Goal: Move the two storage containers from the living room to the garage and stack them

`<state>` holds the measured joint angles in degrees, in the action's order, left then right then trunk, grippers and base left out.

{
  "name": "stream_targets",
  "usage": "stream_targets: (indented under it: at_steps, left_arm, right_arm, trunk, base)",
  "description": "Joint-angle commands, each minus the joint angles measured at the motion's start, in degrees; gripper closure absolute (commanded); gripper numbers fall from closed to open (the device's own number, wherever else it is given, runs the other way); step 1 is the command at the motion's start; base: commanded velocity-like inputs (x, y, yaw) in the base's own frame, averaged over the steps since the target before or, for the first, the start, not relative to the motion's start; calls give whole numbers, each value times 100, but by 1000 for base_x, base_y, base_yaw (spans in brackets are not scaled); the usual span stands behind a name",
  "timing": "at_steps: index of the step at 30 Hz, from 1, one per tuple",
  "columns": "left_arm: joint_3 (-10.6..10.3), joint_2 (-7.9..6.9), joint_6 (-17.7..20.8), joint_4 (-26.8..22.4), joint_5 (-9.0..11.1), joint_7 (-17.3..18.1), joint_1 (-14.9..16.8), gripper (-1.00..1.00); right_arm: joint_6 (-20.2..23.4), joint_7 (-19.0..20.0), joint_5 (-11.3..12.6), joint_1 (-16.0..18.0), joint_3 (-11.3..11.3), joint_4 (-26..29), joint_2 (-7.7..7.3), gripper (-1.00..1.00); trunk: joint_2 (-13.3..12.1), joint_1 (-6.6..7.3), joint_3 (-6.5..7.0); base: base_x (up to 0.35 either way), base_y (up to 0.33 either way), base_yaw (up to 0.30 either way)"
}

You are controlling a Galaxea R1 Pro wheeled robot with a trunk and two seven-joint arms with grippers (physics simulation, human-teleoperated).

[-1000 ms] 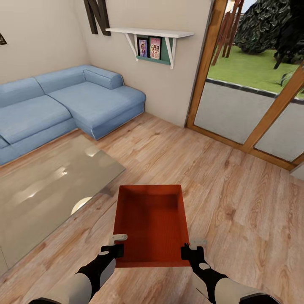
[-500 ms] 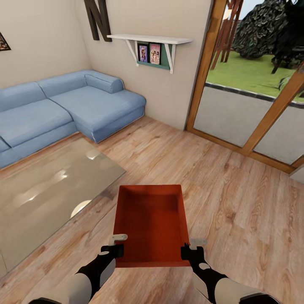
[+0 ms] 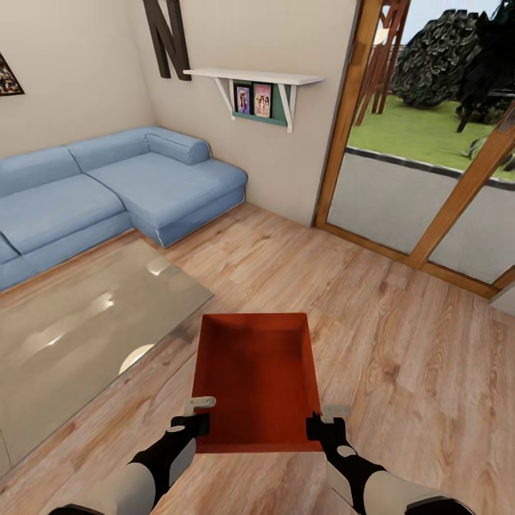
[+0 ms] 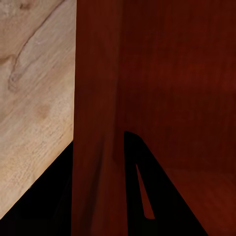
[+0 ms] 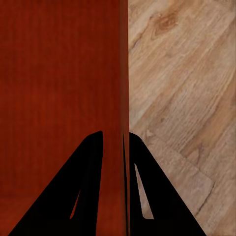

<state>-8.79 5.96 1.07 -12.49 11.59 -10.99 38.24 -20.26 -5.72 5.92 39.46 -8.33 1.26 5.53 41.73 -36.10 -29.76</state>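
One storage container (image 3: 256, 379), red-orange and open-topped, is held above the wood-plank flooring (image 3: 400, 343) of the living room, between the two claws. The left claw (image 3: 199, 413) is clamped on the container's left wall near its closest corner; in the left wrist view, one dark finger (image 4: 147, 191) lies inside the bin and the other outside, with the red wall (image 4: 96, 147) pinched between them. The right claw (image 3: 325, 418) grips the right wall at the matching corner in the same way; in the right wrist view, its fingers (image 5: 88, 182) straddle the thin wall edge (image 5: 125, 98), one over the bin's interior and one over the planks. The container extends forward, away from both claws, its floor bare.

Ahead and to the left of the left claw stands the glass-topped coffee table (image 3: 86, 322), and beyond it the blue sectional sofa (image 3: 129, 186) sits against the cream wall. Further ahead, a white shelf (image 3: 254, 75) with small pictures hangs on the wall. Ahead and to the right of the right claw are the wood-framed glass doors (image 3: 429, 164), with grass outside.
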Motion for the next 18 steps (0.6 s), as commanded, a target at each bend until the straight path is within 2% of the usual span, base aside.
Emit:
stream_targets:
  at_steps: [1,18]
  left_arm:
    - [387,-69,-125,-26,-73,-97,8,100]
    - [387,-69,-125,-26,-74,-97,8,100]
  right_arm:
    - [-31,2,94,0,115,-126,1,100]
    - [-31,9,94,0,116,-126,1,100]
  trunk:
    - [5,-1,5]
    - [5,-1,164]
  base:
    - [0,0,0]
    - [0,0,0]
